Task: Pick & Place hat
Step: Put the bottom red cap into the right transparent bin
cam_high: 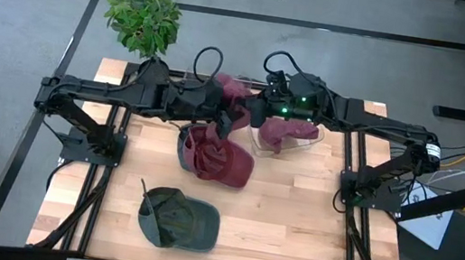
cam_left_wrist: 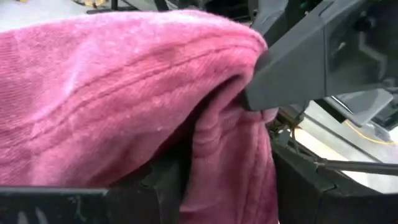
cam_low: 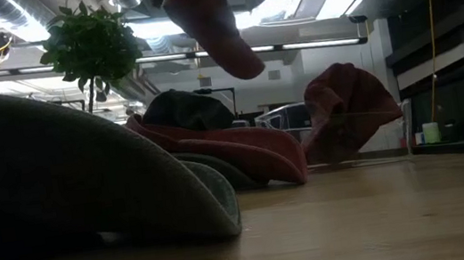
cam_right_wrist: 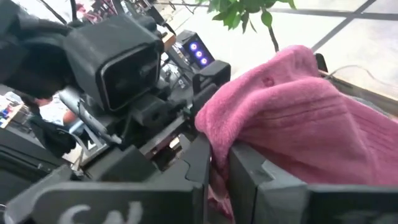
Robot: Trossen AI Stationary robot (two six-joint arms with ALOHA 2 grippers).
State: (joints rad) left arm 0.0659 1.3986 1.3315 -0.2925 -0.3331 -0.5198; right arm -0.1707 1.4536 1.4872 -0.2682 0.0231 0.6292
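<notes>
Going left to right: the left pincer (cam_high: 226, 122) sits over the back-centre of the surface (cam_high: 293, 221), fingers partly spread w/ maroon hat fabric (cam_left_wrist: 124, 93) packed between them, so it looks to be pinching the held hat (cam_high: 229, 89), which hangs in the air between both arms. Right next to it the right pincer (cam_high: 258, 111) is pressed nearly together on the same fabric (cam_right_wrist: 292, 118), a thin pinch. Judgement: w/ two grips on one soft hat, move both arms together and keep them close, or the cloth gets stretched or tugged out of the thinner right pinch; lift clear of the maroon cap (cam_high: 218, 157) lying below before carrying across. The green cap (cam_high: 176, 220) is near the front edge, well apart. Hard to make out: the clear bin (cam_high: 291, 138) at back-right w/ another maroon hat (cam_high: 285, 132) in it has rims barely visible; low view is mostly blocked by the green cap's brim (cam_low: 88, 194); fingertips are buried in cloth in both wrist views.
</notes>
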